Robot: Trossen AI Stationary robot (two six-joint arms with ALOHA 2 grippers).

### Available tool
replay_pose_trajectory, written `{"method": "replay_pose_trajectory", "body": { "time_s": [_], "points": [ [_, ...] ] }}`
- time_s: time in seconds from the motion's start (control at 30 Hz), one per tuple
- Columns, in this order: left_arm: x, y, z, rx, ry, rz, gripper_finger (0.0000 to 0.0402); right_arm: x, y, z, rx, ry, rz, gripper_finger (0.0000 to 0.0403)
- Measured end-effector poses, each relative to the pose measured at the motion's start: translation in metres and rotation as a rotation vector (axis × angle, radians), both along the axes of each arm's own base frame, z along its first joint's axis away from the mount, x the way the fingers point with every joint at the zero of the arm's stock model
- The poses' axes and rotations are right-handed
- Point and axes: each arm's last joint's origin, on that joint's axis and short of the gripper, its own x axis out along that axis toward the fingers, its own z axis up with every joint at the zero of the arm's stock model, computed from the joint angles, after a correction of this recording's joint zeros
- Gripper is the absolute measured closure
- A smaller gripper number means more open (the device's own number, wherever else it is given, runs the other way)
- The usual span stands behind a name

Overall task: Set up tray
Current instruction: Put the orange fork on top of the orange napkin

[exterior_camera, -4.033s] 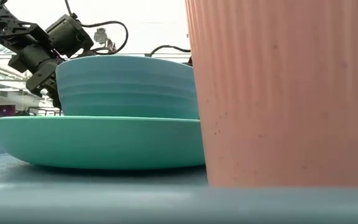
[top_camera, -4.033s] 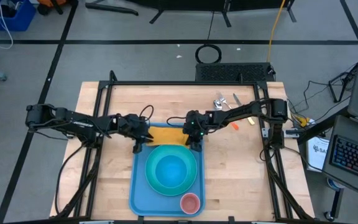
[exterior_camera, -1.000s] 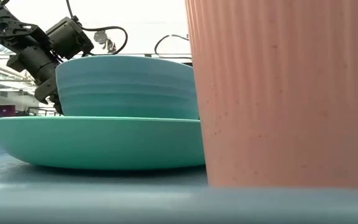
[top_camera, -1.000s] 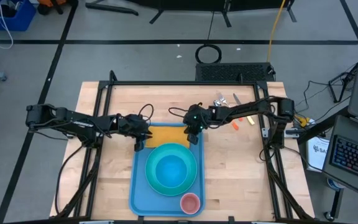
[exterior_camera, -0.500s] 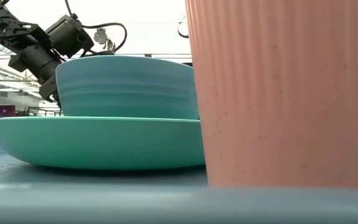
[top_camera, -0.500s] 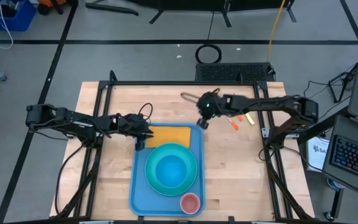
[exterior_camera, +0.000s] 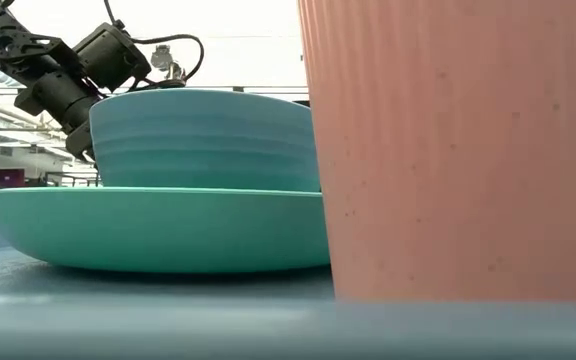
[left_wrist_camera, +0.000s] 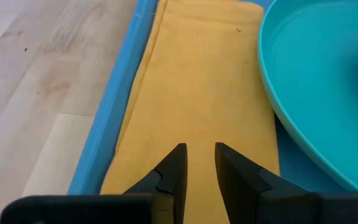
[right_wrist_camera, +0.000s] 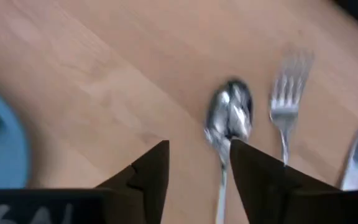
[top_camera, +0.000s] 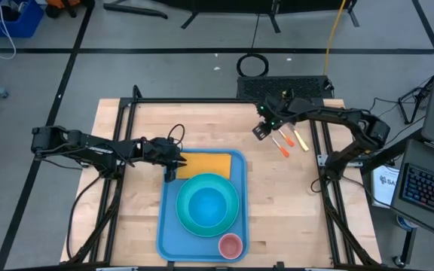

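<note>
The light-blue tray (top_camera: pixel 169 229) lies on the wooden table. It holds a turquoise plate (top_camera: pixel 184 220) with a blue bowl (top_camera: pixel 206 203) on it, a pink cup (top_camera: pixel 230 245) at its near right corner, and an orange-yellow napkin (top_camera: pixel 206 163) lying flat along its far end. My left gripper (top_camera: pixel 170 172) stands at the napkin's left end (left_wrist_camera: pixel 197 93), fingers a narrow gap apart and pointing slantwise down. My right gripper (top_camera: pixel 261 132) hangs open over bare table at the far right. It points down beside a spoon (right_wrist_camera: pixel 229 115), a fork (right_wrist_camera: pixel 288 93) and a knife (right_wrist_camera: pixel 356 155). My left gripper has its fingertips (left_wrist_camera: pixel 178 155) right at the napkin's left end (left_wrist_camera: pixel 166 180), coming slantwise from the table's left. I cannot tell whether they touch the cloth. The napkin lies flat in the tray with nothing between the fingers.
The cutlery's orange and yellow handles (top_camera: pixel 283 147) lie to the right of my right gripper, near the table's black frame rail (top_camera: pixel 319 143). In the low view the pink cup (exterior_camera: pixel 448 150) fills the right half, with the bowl (exterior_camera: pixel 208 140) and plate (exterior_camera: pixel 158 230) behind.
My right gripper has left the napkin's right end. It has risen and swung toward the table's far right corner, turning as it went, and now hangs by the cutlery. The napkin stays flat in the tray. My left arm has kept still.
</note>
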Motion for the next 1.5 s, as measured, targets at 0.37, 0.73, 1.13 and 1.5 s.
{"method": "replay_pose_trajectory", "body": {
  "time_s": [0.37, 0.73, 1.13, 1.5],
  "points": [
    [0.000, 0.000, 0.001, 0.001, -0.007, -0.001, 0.0316, -0.024, -0.008, -0.019, 0.089, 0.084, -0.068, 0.0248],
    [0.001, 0.000, 0.001, 0.001, -0.010, -0.001, 0.0316, -0.041, -0.015, -0.047, 0.061, 0.064, -0.119, 0.0237],
    [0.001, 0.000, 0.001, 0.003, -0.018, -0.001, 0.0316, -0.055, -0.019, -0.062, 0.053, 0.053, -0.133, 0.0242],
    [0.001, 0.000, 0.002, 0.003, -0.022, -0.001, 0.0316, -0.060, -0.022, -0.068, 0.021, 0.040, -0.095, 0.0254]
  ]
}}
